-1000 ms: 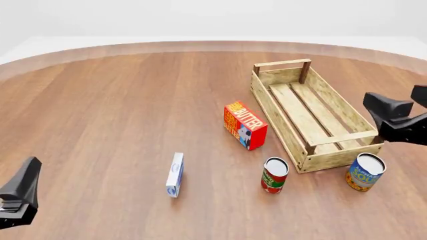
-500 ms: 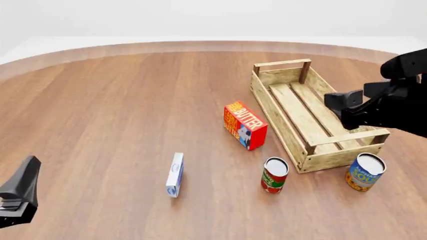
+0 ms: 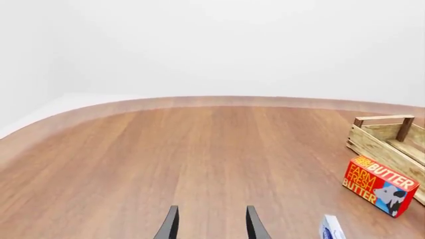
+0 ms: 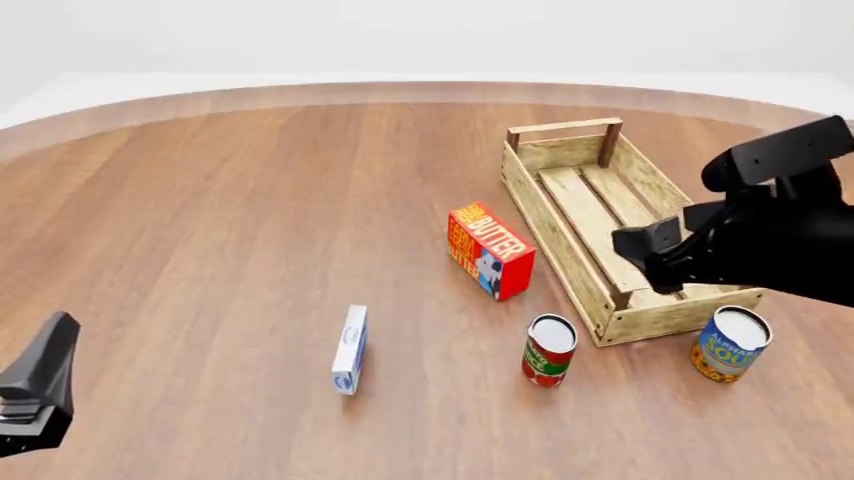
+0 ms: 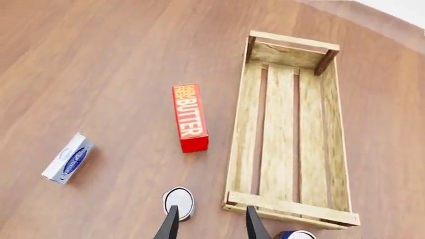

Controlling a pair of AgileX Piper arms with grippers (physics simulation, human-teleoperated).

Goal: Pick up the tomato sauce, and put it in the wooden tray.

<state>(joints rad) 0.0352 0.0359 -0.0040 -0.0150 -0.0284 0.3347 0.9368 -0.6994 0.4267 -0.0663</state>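
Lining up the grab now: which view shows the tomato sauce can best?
The front view: the tomato sauce stands fully visible, red label and silver top, just off the wooden tray. The right wrist view shows only its top, partly behind a finger. The left wrist view misses it.

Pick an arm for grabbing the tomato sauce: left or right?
Right. The right gripper hangs open over the wooden tray, near the tomato sauce; its wrist view shows the can just ahead. The left gripper sits at the table's near-left edge, far off.

We see our right gripper [image 4: 650, 250] above the wooden tray [image 4: 571, 245], the tomato sauce [image 4: 549, 351] upright near its corner.
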